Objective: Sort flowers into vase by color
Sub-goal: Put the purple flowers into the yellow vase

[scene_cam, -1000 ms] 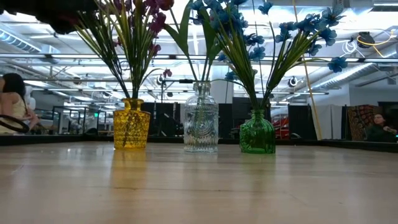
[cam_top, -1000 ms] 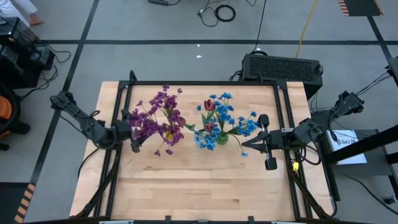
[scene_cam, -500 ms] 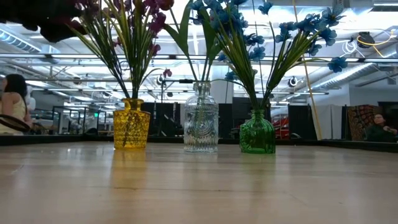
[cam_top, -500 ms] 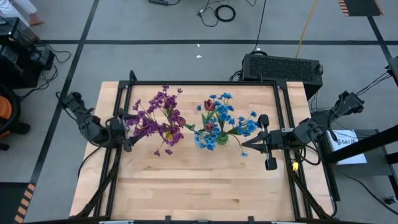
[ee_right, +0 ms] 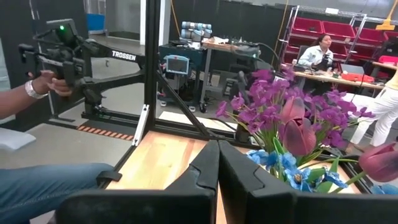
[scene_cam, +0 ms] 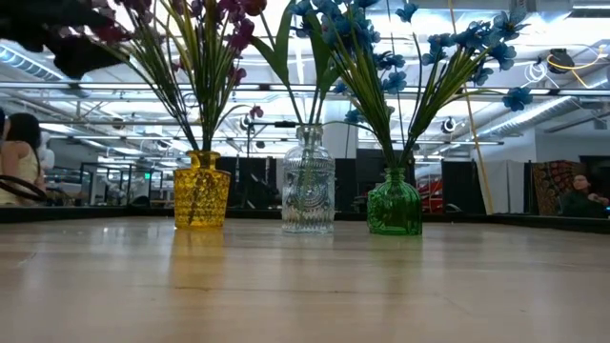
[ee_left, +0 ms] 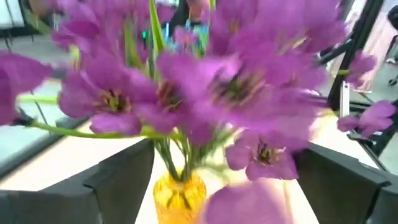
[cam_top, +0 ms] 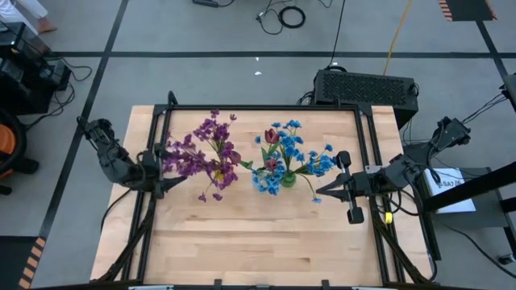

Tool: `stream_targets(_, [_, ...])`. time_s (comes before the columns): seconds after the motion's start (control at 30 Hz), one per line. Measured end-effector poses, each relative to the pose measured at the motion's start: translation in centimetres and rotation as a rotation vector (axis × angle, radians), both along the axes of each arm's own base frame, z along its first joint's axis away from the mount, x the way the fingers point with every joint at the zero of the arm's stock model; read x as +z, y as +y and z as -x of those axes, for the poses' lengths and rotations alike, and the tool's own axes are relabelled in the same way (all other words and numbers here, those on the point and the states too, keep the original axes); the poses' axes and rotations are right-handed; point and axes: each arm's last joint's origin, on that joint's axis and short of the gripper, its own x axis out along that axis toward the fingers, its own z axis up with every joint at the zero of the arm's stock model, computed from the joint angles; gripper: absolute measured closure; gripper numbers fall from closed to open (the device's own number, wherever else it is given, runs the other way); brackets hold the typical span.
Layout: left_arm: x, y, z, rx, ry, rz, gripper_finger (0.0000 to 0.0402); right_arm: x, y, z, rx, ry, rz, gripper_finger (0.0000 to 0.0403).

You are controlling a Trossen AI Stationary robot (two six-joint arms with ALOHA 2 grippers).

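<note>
Three vases stand in a row in the middle of the desk [cam_top: 242, 242]. In the low view, one vase [scene_cam: 201, 191] is on the left, one vase [scene_cam: 308, 181] is in the middle, and one vase [scene_cam: 395, 202] is on the right. They stand near each other but do not touch. Flowers [cam_top: 201, 153] stand in the left vase, and more flowers [cam_top: 290, 157] stand in the other two.

In the high view, the left hand [cam_top: 161, 184] is at the left edge of the desk, just beside the left bunch. The right hand [cam_top: 321, 193] is at the right side of the desk, near the right bunch. A box [cam_top: 364, 87] sits on the floor above the desk, at the upper right.
</note>
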Motion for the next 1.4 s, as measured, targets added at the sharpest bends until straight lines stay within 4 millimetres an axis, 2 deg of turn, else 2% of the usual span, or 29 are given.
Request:
stream_targets(0.13, [-0.3, -0.2, 0.0, -0.059, 0.019, 0.078, 0.0060, 0.0, 0.2, 0.1, 0.013, 0.000, 0.000, 0.0402])
stream_targets(0.3, [-0.3, -0.7, 0.0, -0.216, 0.036, 0.117, 0.0125, 0.0, 0.2, 0.1, 0.013, 0.000, 0.000, 0.0402])
stream_targets(0.53, [-1.8, -1.1, -0.4, -0.228, 0.070, 0.108, 0.0192, 0.0, 0.2, 0.1, 0.013, 0.000, 0.002, 0.0402])
stream_targets(0.73, [-4.1, -1.5, -1.1, -0.131, 0.033, 0.097, 0.0209, 0.0, 0.2, 0.1, 0.013, 0.000, 0.000, 0.0402])
stream_targets(1.0, [-5.4, -2.1, -1.6, -0.125, -0.067, 0.075, 0.0210, 0.0, 0.2, 0.1, 0.013, 0.000, 0.001, 0.0402])
stream_targets(1.17, [-3.5, -1.9, -1.5, -0.105, -0.128, 0.016, 0.0210, -0.1, 0.2, 0.1, 0.014, 0.005, 0.004, 0.0402])
stream_targets(1.3, [-1.6, -1.0, -1.1, 0.082, -0.170, 0.056, 0.0210, -0.1, 0.2, 0.1, 0.014, 0.005, 0.004, 0.0402])
stream_targets(1.4, [-0.7, -0.7, -0.9, 0.105, -0.166, 0.048, 0.0210, -0.1, 0.2, 0.1, 0.014, 0.006, 0.000, 0.0402])
